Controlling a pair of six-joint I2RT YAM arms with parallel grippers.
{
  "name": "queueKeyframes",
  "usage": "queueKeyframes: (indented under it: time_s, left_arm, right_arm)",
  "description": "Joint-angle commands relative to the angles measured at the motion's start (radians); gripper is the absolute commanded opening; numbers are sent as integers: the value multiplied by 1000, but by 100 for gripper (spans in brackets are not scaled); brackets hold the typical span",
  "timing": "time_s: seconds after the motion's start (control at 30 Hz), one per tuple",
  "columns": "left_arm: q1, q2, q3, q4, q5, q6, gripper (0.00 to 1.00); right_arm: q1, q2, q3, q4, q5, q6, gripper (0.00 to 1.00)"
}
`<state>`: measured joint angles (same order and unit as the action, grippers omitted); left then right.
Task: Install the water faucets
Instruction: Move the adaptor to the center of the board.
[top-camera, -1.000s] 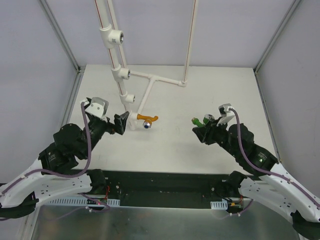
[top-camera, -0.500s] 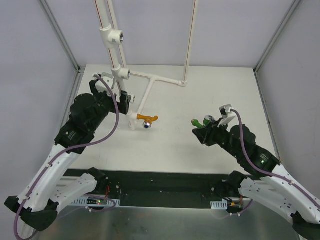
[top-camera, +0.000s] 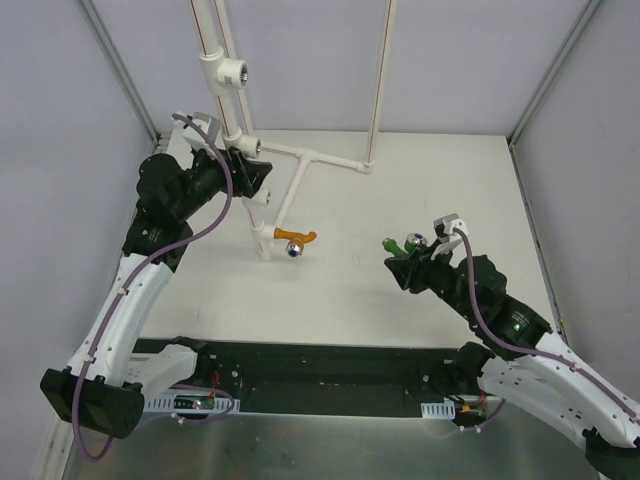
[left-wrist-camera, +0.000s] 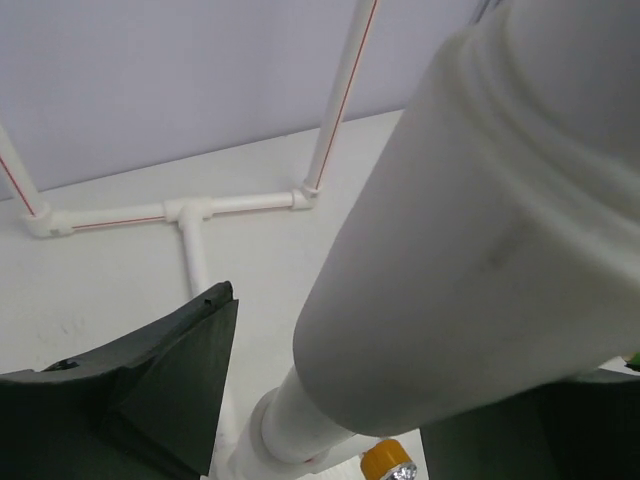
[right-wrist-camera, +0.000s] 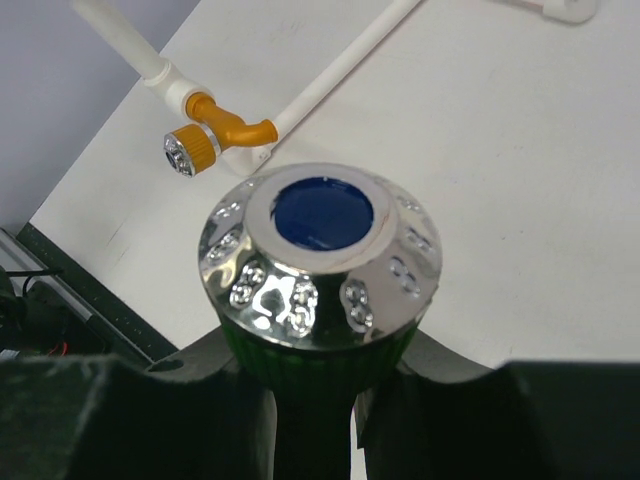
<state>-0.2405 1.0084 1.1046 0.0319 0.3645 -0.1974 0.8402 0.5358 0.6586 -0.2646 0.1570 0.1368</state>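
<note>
Left end effector (top-camera: 258, 175) farther back now, apart astride white pipe (left-wrist-camera: 480, 220), right end effector (top-camera: 402, 258) clamps green faucet (right-wrist-camera: 320, 260)

A white bench (top-camera: 400, 300) fills the middle of the overhead view, matte and plain, its far edge meeting a pale grey back wall (top-camera: 310, 60). A left panel (top-camera: 50, 180) and a right panel (top-camera: 600, 180) of the same pale tone close the sides, so the bench sits in a three-sided booth. Slim silver metal posts (top-camera: 122, 75) run up the two rear corners where the panels join. Along the near edge of the bench lies a black strip (top-camera: 330, 362), and nearer than that a sheet of brushed metal (top-camera: 330, 445) catches a dull sheen. The light is soft and even, casting only faint shadows on the bench.
</note>
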Motion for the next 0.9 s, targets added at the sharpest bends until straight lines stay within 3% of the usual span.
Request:
queueKeyframes:
  time_s: [0.0,0.1,0.17,0.23,0.4,0.53,0.73,0.87]
  left_arm:
    - [4,12,8,134,129,-83,63]
    - [6,21,5,145,154,-109,47]
    - [6,21,-2,143,171,-120,23]
    - [6,18,-6,145,185,-137,9]
    - [6,18,9,73,273,-180,3]
    - [6,4,3,40,358,-227,2]
    - [6,-56,-26,11,459,-277,1]
    - [6,-114,-14,-65,496,-277,1]
  right_arm:
    - [2,32,39,119,49,-81,0]
    - [2,75,58,151,24,-89,0]
    - [3,107,59,189,58,-65,0]
    - [3,141,73,209,87,-39,0]
    - [3,188,76,318,104,-31,0]
    - [0,201,90,323,214,21,0]
    - [3,197,39,453,-3,-95,0]
    - [46,233,88,384,-146,-261,0]
